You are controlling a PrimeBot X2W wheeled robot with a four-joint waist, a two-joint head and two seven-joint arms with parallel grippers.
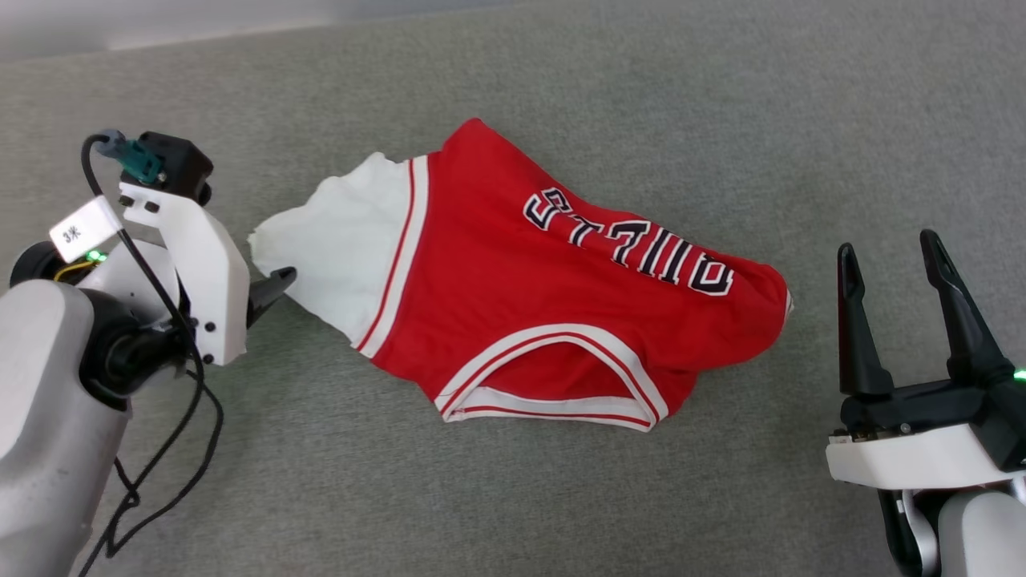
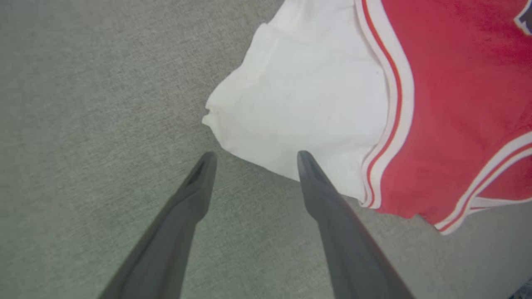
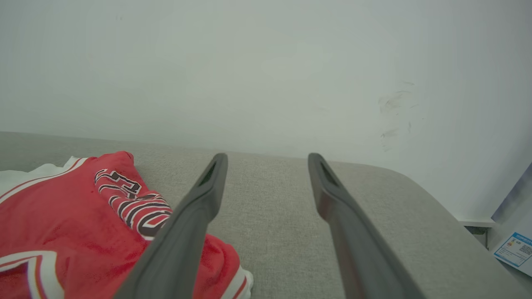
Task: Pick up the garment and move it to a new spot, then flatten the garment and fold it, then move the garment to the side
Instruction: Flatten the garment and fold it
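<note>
Pale left forearm (image 1: 40,433) sits in the lower-left corner of the head view, with a black cable (image 1: 195,409) looping beside it. Grey fabric surface (image 1: 561,497) spreads under everything and meets a white wall (image 3: 266,62) at the back. On its middle lies the garment (image 1: 561,312), rumpled, red with dark lettering, a striped-trim opening at its near edge and one white sleeve (image 1: 345,240) spread to the left. Left gripper (image 2: 256,155) hangs spread wide and holds nothing, one tip over the sleeve's edge, the other over bare fabric. Right gripper (image 1: 888,244) stands apart at the garment's right, likewise wide and empty.
</note>
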